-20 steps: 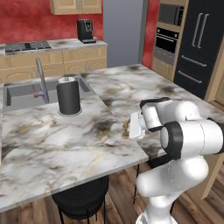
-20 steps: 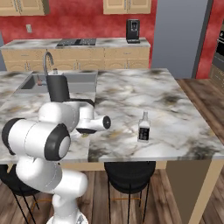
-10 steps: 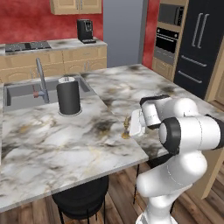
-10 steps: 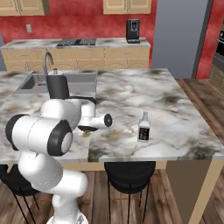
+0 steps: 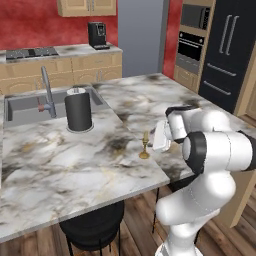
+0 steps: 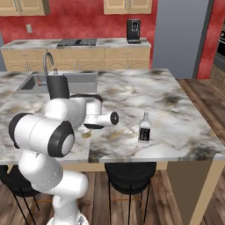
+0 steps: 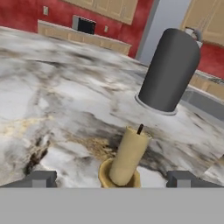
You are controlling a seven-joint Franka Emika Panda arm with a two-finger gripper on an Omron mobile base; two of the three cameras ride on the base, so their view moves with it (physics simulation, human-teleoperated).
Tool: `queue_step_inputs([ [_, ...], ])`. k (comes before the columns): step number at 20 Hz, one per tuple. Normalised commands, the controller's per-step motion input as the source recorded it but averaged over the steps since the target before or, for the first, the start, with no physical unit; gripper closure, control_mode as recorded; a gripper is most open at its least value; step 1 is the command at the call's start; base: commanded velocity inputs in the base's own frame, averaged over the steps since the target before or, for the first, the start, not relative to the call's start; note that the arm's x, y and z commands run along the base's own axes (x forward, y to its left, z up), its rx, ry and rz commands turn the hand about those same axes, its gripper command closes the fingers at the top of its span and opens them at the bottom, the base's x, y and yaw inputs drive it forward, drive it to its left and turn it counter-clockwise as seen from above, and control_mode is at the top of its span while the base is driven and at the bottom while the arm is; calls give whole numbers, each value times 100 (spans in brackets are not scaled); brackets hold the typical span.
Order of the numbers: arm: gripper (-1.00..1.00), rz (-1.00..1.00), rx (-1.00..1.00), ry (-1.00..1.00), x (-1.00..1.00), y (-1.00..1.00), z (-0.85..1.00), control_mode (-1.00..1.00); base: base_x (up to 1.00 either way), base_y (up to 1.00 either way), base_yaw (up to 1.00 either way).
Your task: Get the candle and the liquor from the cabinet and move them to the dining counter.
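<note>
The candle [image 7: 129,155], a slim tan stick in a golden-brass holder, stands upright on the dining counter [image 5: 60,165] close to its front edge. My gripper [image 7: 113,179] is open, with one fingertip on each side of the candle and neither touching it. In the left base view the candle [image 5: 144,148] stands just left of my gripper [image 5: 151,142]. The liquor [image 6: 144,128], a slim clear bottle with a black label, stands upright on the dining counter [image 6: 184,127] to the right of the arm. Only the candle's brass foot [image 6: 87,135] peeks out under the arm there.
A tall dark cylinder [image 5: 79,110] stands beside the inset sink [image 5: 30,107] and its tap [image 5: 47,92], behind the candle. Black stools [image 6: 129,176] sit under the counter's front edge. Tan wall cabinets [image 5: 87,6] hang on the red back wall, and a dark fridge [image 5: 225,45] stands at the right.
The hand has shifted slightly back from the candle, which now shows free of it in the left base view. The jaws have stayed open. The bottle has not moved.
</note>
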Motion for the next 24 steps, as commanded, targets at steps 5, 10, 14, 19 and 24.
queue_step_inputs([
  [5, -100, -4, 0, -5, -9, -7, 41, -100, 0, 0, 0],
  [10, -100, -3, 0, -7, -48, -2, 44, -100, 0, 0, 0],
  [14, -100, -3, 1, -3, -63, 0, 45, -100, 0, 0, 0],
  [19, -100, -3, 0, -1, -70, 0, 46, -100, 0, 0, 0],
  [24, -100, -2, 0, 0, -75, 7, 42, -100, 0, 0, 0],
])
